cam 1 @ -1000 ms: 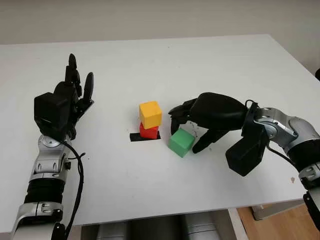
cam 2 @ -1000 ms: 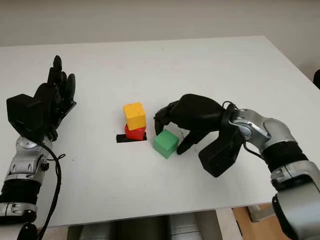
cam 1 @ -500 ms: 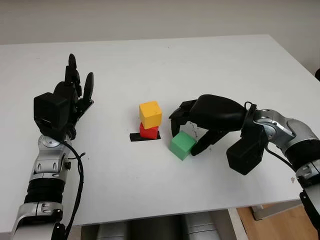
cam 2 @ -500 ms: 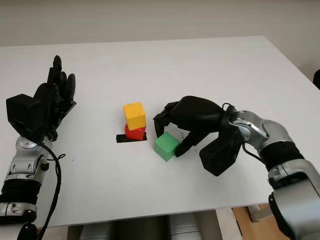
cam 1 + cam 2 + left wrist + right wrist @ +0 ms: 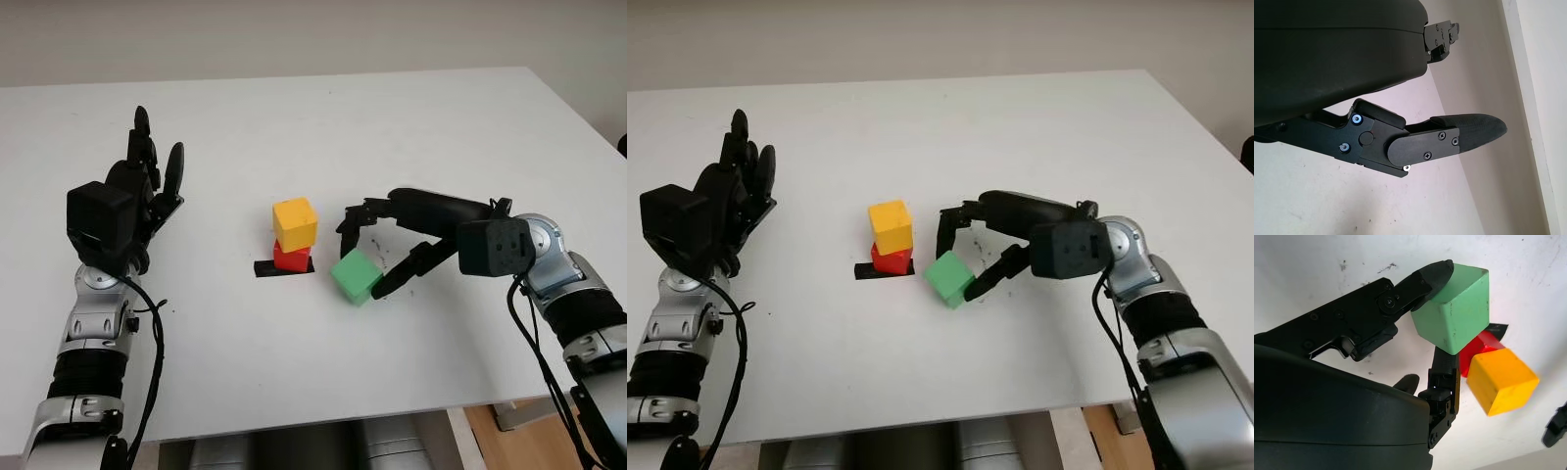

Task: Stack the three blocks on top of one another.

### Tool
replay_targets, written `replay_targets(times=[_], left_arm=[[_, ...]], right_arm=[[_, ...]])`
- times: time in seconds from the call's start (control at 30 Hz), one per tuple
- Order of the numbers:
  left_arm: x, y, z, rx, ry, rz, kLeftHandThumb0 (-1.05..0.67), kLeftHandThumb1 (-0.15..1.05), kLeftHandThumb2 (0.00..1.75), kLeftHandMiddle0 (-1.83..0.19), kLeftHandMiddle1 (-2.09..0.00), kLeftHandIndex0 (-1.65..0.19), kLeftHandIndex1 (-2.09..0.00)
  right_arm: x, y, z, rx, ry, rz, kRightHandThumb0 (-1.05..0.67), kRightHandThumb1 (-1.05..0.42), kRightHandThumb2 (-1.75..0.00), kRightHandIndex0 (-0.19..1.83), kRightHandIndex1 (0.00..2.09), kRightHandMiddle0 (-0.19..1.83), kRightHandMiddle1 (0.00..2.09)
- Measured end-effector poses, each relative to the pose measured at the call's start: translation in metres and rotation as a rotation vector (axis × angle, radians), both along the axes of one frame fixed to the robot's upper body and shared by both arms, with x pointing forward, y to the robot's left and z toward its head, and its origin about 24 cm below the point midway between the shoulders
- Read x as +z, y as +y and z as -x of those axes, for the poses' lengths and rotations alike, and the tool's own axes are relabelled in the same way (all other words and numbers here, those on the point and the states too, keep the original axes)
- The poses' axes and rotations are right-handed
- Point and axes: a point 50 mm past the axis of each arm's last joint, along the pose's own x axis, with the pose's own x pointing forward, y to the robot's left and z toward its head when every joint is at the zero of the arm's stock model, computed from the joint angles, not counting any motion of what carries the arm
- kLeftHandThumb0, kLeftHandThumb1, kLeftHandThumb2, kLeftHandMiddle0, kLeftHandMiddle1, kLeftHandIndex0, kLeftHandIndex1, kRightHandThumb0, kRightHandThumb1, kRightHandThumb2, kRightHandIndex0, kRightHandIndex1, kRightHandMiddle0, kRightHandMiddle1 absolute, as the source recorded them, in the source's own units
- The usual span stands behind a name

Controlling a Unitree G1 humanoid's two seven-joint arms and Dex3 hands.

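Red block (image 5: 290, 258) half-hidden under yellow block (image 5: 295, 223)

The table (image 5: 411, 117) is plain white, with a few small dark specks on its surface. On it lies a short black strip of tape (image 5: 266, 267). The lowest block (image 5: 290, 258) is red, and the block (image 5: 295, 223) above it is yellow-orange. The third block (image 5: 356, 276) is light green, a shade paler on its top face. Both hands, the left hand (image 5: 137, 191) and the right hand (image 5: 387, 245), are matte black, and their forearms (image 5: 93, 328) are silver-grey with black bands. The wall (image 5: 294, 39) behind the table is a pale beige-grey. A patch of floor (image 5: 519, 431) beyond the table's near right corner is light wood-brown.
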Motion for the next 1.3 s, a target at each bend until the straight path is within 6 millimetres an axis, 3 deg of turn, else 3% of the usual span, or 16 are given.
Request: replay_targets(times=[0.3, 0.43, 0.67, 0.8, 0.9, 1.07, 1.3], left_arm=[[-0.001, 0.000, 0.000, -0.002, 0.005, 0.001, -0.78, 1.05, 0.59, 0.19, 0.00, 0.19, 0.00], [-0.002, 0.000, 0.000, -0.005, 0.009, 0.003, -0.78, 1.05, 0.59, 0.19, 0.00, 0.19, 0.00], [-0.002, 0.000, 0.000, -0.006, 0.003, 0.000, -0.78, 1.05, 0.60, 0.19, 0.00, 0.19, 0.00], [-0.002, 0.000, 0.000, -0.002, 0.002, 0.000, -0.78, 1.05, 0.60, 0.19, 0.00, 0.19, 0.00], [-0.001, 0.000, 0.000, -0.002, 0.000, 0.001, -0.78, 1.05, 0.61, 0.19, 0.00, 0.19, 0.00], [0.000, 0.001, 0.000, -0.001, -0.002, -0.003, -0.78, 1.05, 0.62, 0.19, 0.00, 0.19, 0.00], [0.000, 0.001, 0.001, 0.005, -0.002, -0.012, -0.79, 1.05, 0.62, 0.19, 0.00, 0.19, 0.00]], right_arm=[[0.028, -0.027, -0.003, -0.114, -0.026, 0.001, -0.47, -0.98, -0.06, 0.28, 0.16, 0.33, 1.55], [0.042, -0.037, -0.004, -0.162, -0.067, -0.057, -0.48, -0.97, -0.05, 0.32, 0.12, 0.37, 1.47], [0.047, -0.043, -0.009, -0.259, -0.061, -0.230, -0.49, -0.97, -0.05, 0.30, 0.07, 0.38, 1.42], [0.043, -0.034, -0.014, -0.281, 0.005, -0.405, -0.48, -0.98, -0.06, 0.25, 0.05, 0.35, 1.50], [0.041, -0.016, -0.018, -0.287, 0.065, -0.521, -0.49, -0.99, -0.06, 0.22, 0.04, 0.32, 1.59], [0.039, 0.012, -0.021, -0.253, 0.137, -0.622, -0.49, -0.99, -0.06, 0.20, 0.03, 0.32, 1.61], [0.020, 0.044, -0.025, -0.227, 0.247, -0.724, -0.47, -0.97, -0.05, 0.21, 0.05, 0.32, 1.63]])
